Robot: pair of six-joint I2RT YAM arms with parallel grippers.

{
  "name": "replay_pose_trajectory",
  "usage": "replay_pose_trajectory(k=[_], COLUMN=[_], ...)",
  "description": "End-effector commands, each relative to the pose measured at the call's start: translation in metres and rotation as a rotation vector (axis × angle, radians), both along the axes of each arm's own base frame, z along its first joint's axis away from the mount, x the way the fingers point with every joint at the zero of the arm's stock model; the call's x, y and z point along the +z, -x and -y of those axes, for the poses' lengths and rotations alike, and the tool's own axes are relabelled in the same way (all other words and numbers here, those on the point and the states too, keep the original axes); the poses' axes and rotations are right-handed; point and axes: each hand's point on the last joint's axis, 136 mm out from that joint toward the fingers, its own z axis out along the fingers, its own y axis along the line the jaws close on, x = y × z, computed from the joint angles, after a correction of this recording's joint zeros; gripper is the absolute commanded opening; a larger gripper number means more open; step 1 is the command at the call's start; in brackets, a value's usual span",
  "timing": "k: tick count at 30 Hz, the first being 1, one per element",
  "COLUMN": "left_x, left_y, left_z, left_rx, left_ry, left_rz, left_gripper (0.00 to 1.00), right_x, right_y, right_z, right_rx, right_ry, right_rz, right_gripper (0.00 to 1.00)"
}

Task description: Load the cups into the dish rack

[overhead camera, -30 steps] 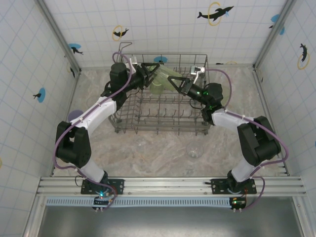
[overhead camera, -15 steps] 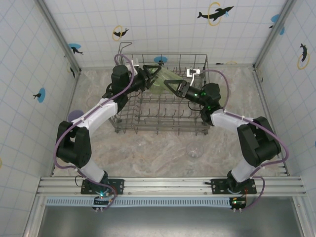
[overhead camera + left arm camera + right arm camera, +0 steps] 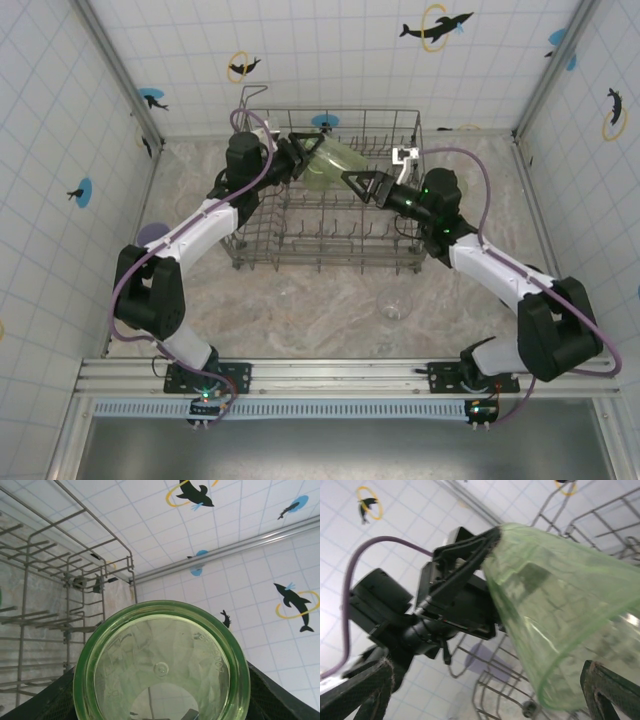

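Marbled tabletop (image 3: 320, 300), dolphin-tiled walls (image 3: 340, 70), perhaps clear glass (image 3: 395, 305)

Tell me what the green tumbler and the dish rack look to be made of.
The green tumbler: likely plastic, translucent and glossy; the tiled wall shows through it, and moulded marks ring its base. Glass cannot be ruled out.
The dish rack: looks like metal wire with a dull grey finish, possibly coated; thin straight rods and upright tines joined in a grid.

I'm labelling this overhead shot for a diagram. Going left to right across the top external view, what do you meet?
lavender tumbler → left tool → green tumbler → right tool → clear glass
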Motion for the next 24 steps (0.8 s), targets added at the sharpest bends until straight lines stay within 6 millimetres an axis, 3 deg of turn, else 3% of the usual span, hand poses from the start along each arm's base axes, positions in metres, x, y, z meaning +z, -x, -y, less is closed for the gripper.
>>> replay_pose_trajectory(k=[1,4,9,10,14,24], left_x=[0.015,0.011,0.012,0.012,0.016,0.009], left_y=[-0.005,-0.006,-0.015,-0.008,-0.015,-0.038], left_z=[-0.007,-0.012,-0.02,-0.005,0.002,0.034], left_rx=[0.046,0.074,0.12,0.094,0.106,0.132], left_ry=[-0.063,-0.117,-0.198,-0.213,-0.281,-0.49], left_rz=[0.089,0.113,0.158,0.172,0.217,0.306], left_gripper=[0.0,0.0,0.0,0.0,0.0,0.0], right_x=[-0.033,-0.044,-0.043,-0.043,-0.032,-0.032], right_y=[0.003,0.006,0.014,0.017,0.025,0.044], right_z=[0.016,0.033,0.063,0.068,0.087,0.13], right_rx=[-0.072,-0.148,-0.272,-0.291,-0.361,-0.488], right_ry=[0.129,0.204,0.298,0.315,0.366,0.519], right_rz=[-0.056,-0.069,-0.034,-0.024,0.03,0.094], right_gripper=[0.99,0.99,0.99,0.99,0.99,1.0])
